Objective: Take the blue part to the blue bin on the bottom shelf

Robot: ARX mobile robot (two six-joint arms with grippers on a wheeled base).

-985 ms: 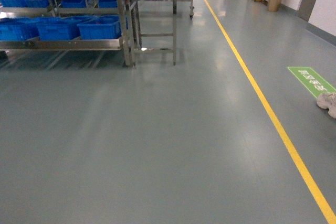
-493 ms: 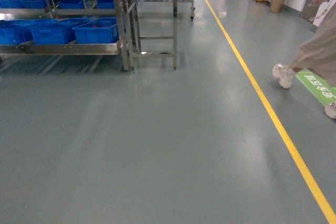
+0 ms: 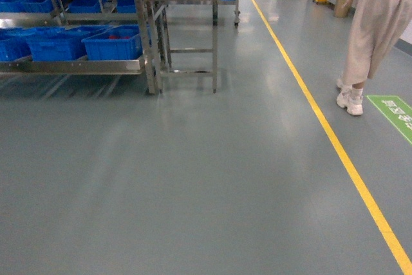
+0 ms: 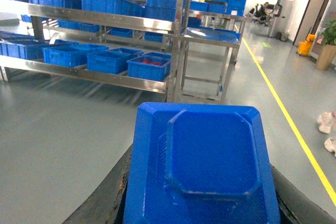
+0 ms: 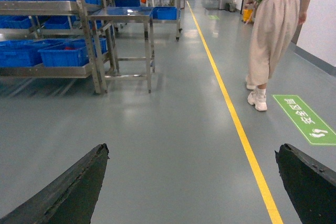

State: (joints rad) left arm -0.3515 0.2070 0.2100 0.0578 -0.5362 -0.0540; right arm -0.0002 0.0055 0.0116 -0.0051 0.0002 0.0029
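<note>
Blue part [image 4: 202, 169] clamped in left pincer [image 4: 202, 203] — right pincer [image 5: 191, 182] spread, bare; red items in shelf bin [image 4: 149, 67].

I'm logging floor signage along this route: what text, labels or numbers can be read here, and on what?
Green floor sign beside the yellow line: white characters with footprint symbols, too blurred to read.
Second green floor marking far down the aisle: too small to read.
Blue bins, blue part, steel rack: no readable labels.

steel bottom shelf [image 3: 71, 66], blue bins [image 3: 112, 44] resting on it
</note>
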